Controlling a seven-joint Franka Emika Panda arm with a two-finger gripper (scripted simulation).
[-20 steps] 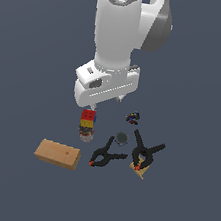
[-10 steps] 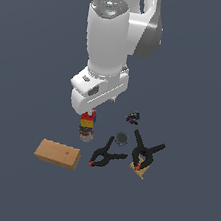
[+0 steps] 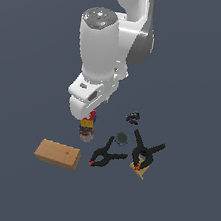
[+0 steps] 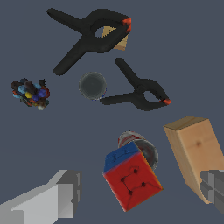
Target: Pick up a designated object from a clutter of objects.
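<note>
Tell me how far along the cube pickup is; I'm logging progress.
Approach isn't done yet: the open pincer is still above the puzzle cube, which sits tilted on the small can. In hand: lining up the fingers. Left: lowering, closing and lifting; the wooden block lies close beside.

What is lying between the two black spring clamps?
The grey disc lies between the larger spring clamp and the smaller spring clamp. It touches neither, as the wrist view shows; the exterior view agrees.
</note>
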